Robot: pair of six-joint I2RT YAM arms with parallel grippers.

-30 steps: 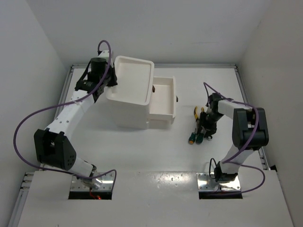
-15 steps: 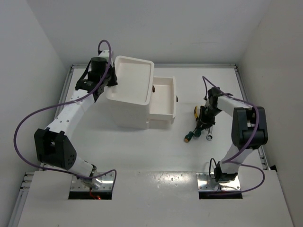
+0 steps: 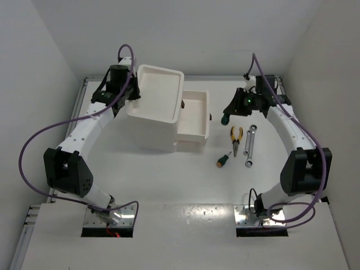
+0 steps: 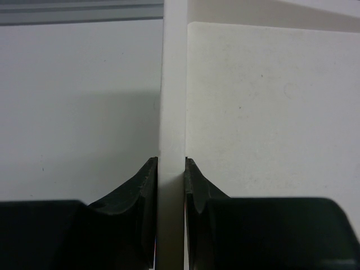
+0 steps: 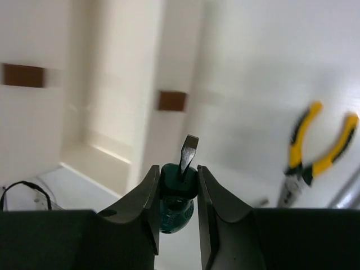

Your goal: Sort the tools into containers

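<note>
The white container (image 3: 152,126) stands at the back left, one drawer (image 3: 193,128) pulled out to the right. My left gripper (image 3: 133,93) is shut on the rim of its tray top (image 4: 172,101). My right gripper (image 3: 232,109) is shut on a green-handled screwdriver (image 3: 225,118) and holds it above the table, just right of the open drawer. In the right wrist view the jaws (image 5: 178,171) clamp the handle (image 5: 176,194), blade pointing away. Yellow-handled pliers (image 3: 236,136), a second screwdriver (image 3: 223,160) and two silver wrenches (image 3: 251,147) lie on the table.
Dark red-brown knobs show on the drawer fronts (image 3: 210,117) (image 3: 183,104), and also in the right wrist view (image 5: 171,101). The pliers (image 5: 316,143) lie to the right there. White walls enclose the table on three sides.
My right gripper has lifted one screwdriver out of the tool pile and carried it back and left toward the open drawer. The other tools lie uncovered. The left arm has not moved.
</note>
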